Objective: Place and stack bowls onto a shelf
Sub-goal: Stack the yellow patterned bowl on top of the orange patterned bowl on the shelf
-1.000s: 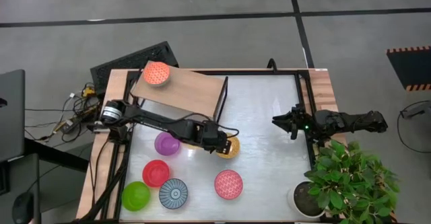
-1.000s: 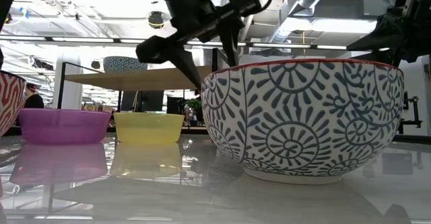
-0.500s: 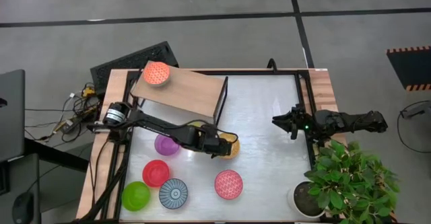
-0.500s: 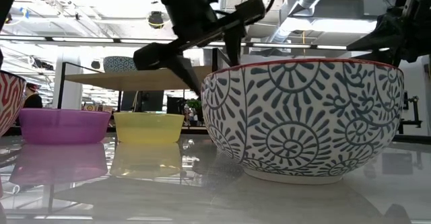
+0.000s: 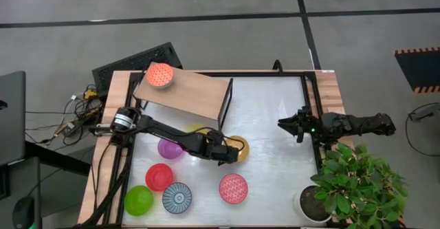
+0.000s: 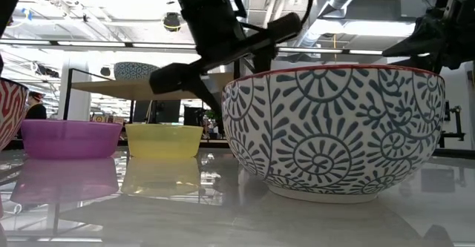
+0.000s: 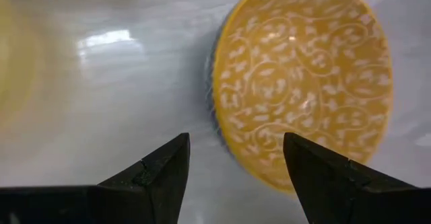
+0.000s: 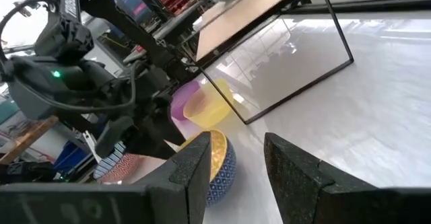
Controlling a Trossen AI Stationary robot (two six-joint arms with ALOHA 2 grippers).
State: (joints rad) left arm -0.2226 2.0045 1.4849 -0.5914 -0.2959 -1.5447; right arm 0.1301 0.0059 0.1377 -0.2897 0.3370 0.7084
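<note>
My left gripper [image 5: 227, 149] [image 7: 234, 150] is open and hovers just above the table at the gold-orange patterned bowl [image 5: 237, 148] [image 7: 303, 76]; its fingers straddle the bowl's rim on the left side without touching it. The yellow bowl [image 5: 197, 128] and purple bowl [image 5: 169, 148] stand beside the arm. Red [image 5: 159, 177], green [image 5: 138, 200], blue-grey radial [image 5: 177, 197] and pink-red [image 5: 233, 188] bowls sit on their bases near the table's near edge. An orange patterned bowl [image 5: 159, 75] stands on the wooden shelf [image 5: 189, 93]. My right gripper [image 5: 294, 126] [image 8: 236, 177] waits open at the right edge.
A potted plant [image 5: 347, 184] stands at the near right corner under my right arm. The shelf's dark end panel [image 5: 225, 102] rises just beyond the left gripper. Bare silvery tabletop [image 5: 275, 112] lies between the two grippers.
My left gripper has moved a little toward the table's near edge and lower, closing on the gold-orange bowl, and its fingers have tipped further over. The yellow bowl now shows from behind the arm. The gold-orange bowl has shifted slightly to the right; no other bowl has moved.
</note>
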